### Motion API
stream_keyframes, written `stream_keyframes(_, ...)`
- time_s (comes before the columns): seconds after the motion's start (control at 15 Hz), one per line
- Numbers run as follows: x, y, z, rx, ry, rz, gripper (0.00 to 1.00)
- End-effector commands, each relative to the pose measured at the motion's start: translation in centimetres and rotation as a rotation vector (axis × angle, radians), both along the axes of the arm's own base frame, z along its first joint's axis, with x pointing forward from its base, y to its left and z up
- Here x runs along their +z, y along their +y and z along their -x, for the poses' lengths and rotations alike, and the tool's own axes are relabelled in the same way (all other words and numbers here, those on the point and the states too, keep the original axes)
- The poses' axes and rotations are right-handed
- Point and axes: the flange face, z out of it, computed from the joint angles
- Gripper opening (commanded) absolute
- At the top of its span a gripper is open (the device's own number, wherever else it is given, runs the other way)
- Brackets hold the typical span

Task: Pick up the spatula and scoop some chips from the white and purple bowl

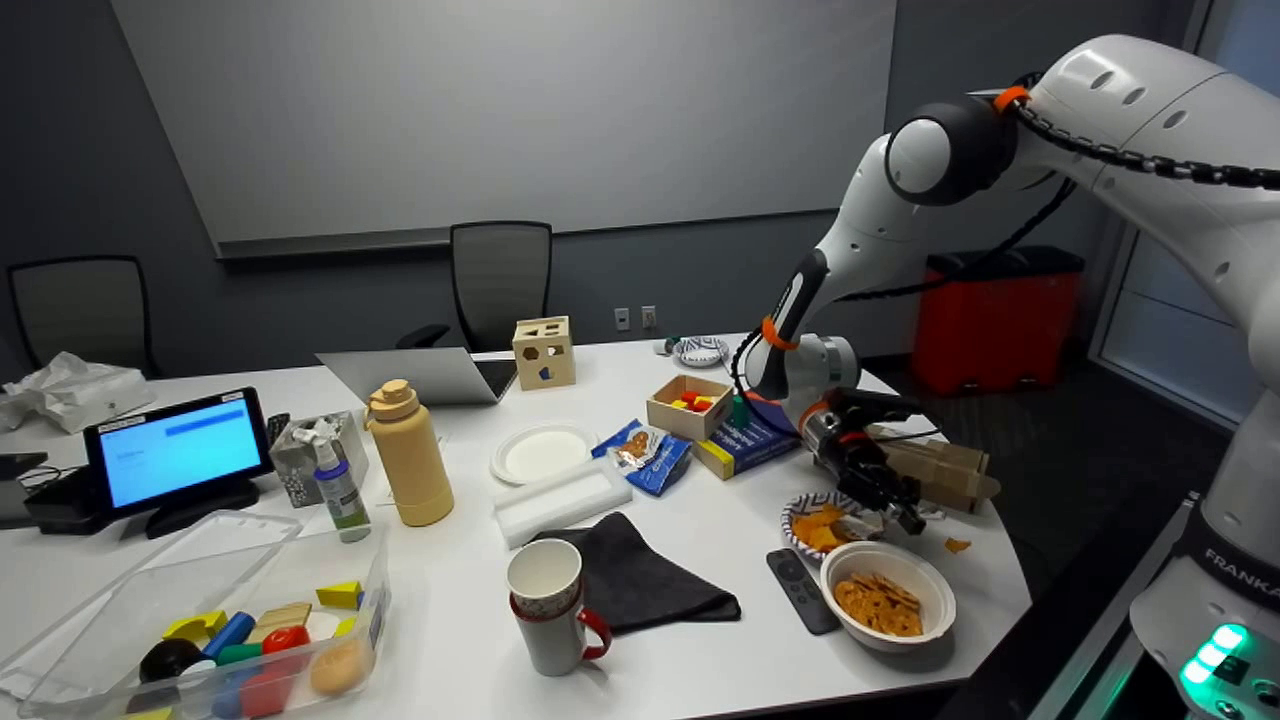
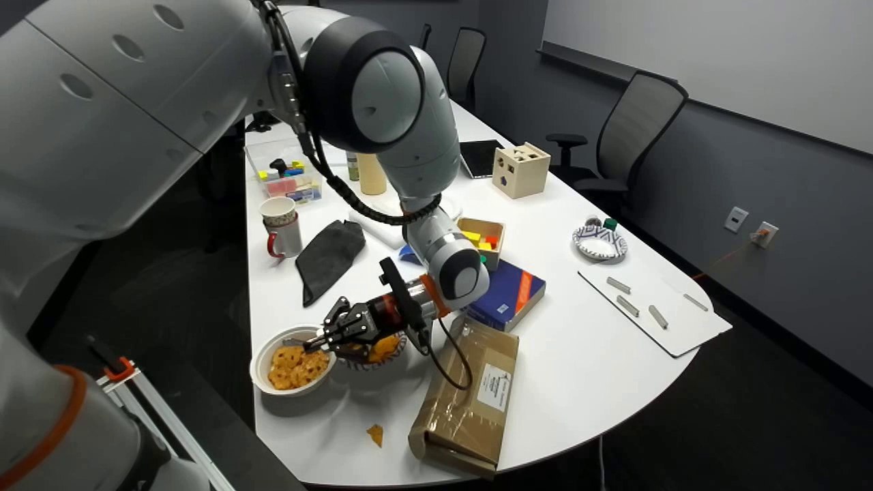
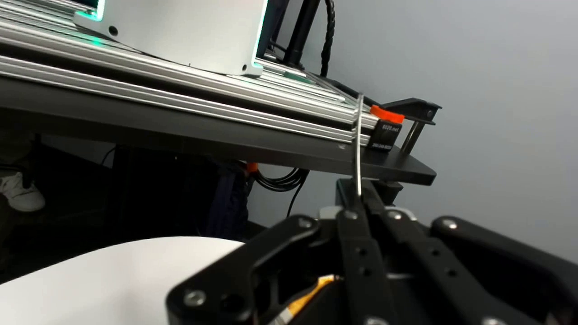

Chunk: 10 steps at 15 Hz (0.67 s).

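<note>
My gripper (image 1: pixel 908 515) is shut on the spatula (image 3: pixel 358 144), a slim grey metal strip seen edge-on and sticking out beyond the fingertips. The gripper lies nearly level, above the table. In an exterior view, the spatula (image 2: pixel 294 342) overlaps the far right part of the white bowl (image 2: pixel 258 372); its height above it is unclear. The white and purple patterned bowl (image 1: pixel 789 522) holds orange chips (image 1: pixel 822 530) and is partly hidden by the gripper; it also shows under the gripper in an exterior view (image 2: pixel 368 367). No chip shows on the spatula.
The white bowl holds golden-brown crisps (image 1: pixel 880 605). A black remote (image 1: pixel 802 590) lies beside it. A loose chip (image 2: pixel 376 434) lies on the table near a cardboard box (image 2: pixel 470 395). A blue book (image 2: pixel 508 293), black cloth (image 1: pixel 640 580) and stacked cups (image 1: pixel 548 610) stand around.
</note>
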Motion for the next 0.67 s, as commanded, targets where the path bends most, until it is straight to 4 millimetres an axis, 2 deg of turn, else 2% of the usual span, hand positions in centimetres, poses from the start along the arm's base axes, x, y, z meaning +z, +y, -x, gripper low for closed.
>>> stream_keyframes(0.0,0.1,0.2,-0.6,-0.037,-0.035,-0.081,0.01)
stream_keyframes(0.27,0.5,0.2,-1.5,-0.052,-0.166,-0.108,0.01)
stream_keyframes(0.6,1.1,0.2,-2.7,0.001,-0.330,-0.007,0.01)
